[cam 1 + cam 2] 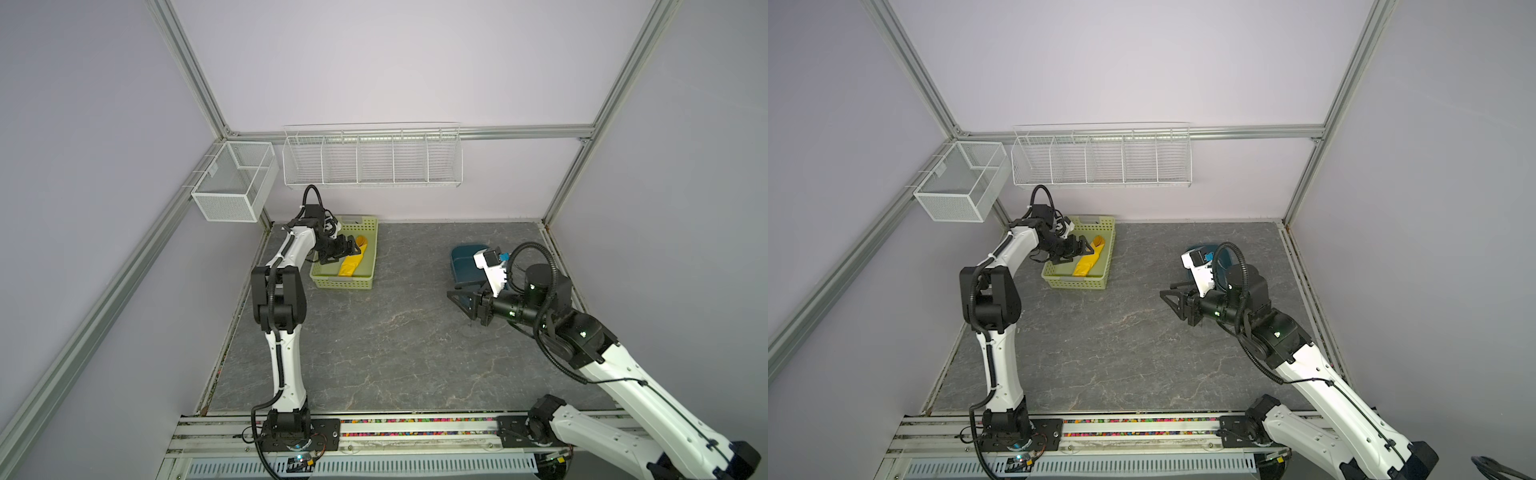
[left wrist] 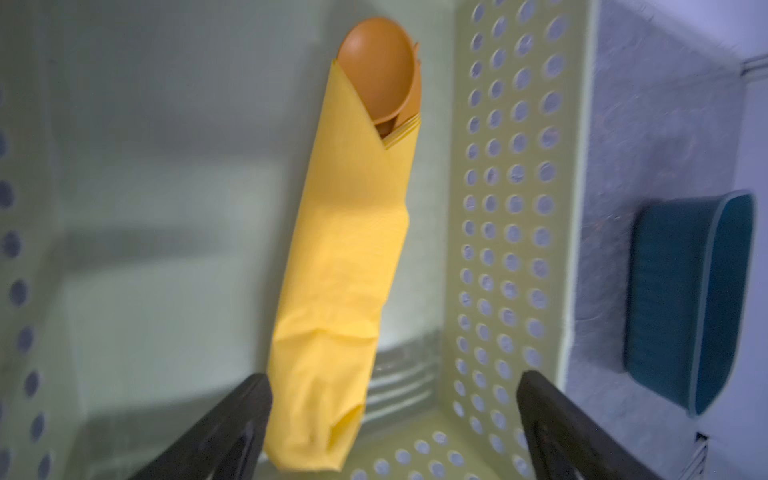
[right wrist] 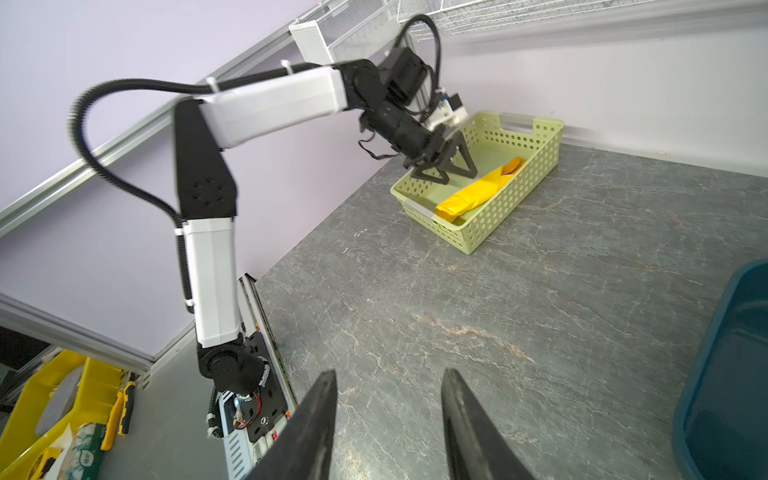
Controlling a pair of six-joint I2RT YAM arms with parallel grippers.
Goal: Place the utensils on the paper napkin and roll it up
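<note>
Right wrist: paper napkin (image 3: 473, 193); packet (image 3: 81, 451) print unreadable

the paper napkin (image 2: 345, 266) is bright yellow and the utensils (image 2: 376, 62) are orange-brown; the basket (image 2: 503, 232) is pale green, its walls patterned with rows of round holes; the tub (image 2: 685, 299) is dark teal; the table (image 1: 395, 332) is dark grey with pale marble veins, a few rust-tinged; the wire racks (image 1: 372, 160) are white
</note>
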